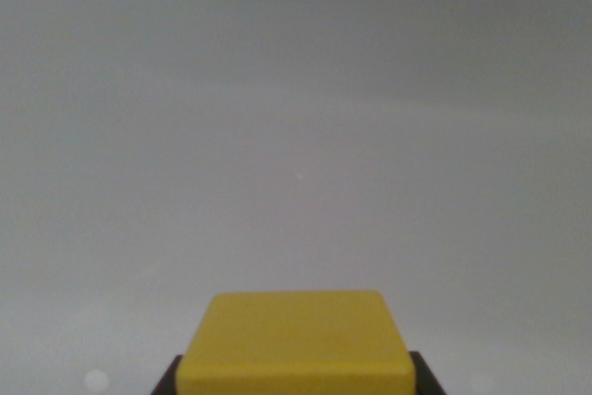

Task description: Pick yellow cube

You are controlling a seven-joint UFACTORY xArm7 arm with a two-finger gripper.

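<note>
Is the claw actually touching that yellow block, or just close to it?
Touching, it seems: in the wrist view, the claw's dark fingers sit flush against both sides of the yellow block, no gap visible.

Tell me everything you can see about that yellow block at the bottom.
The yellow cube looks smooth, matte, plain yellow, with rounded corners and edges. Only its top face and a strip of its front show; the frame's bottom edge cuts off the rest. It sits level, bottom centre of the wrist view, dark end effector fingers flanking both sides, seemingly against it. Pale grey blur lies behind.
</note>
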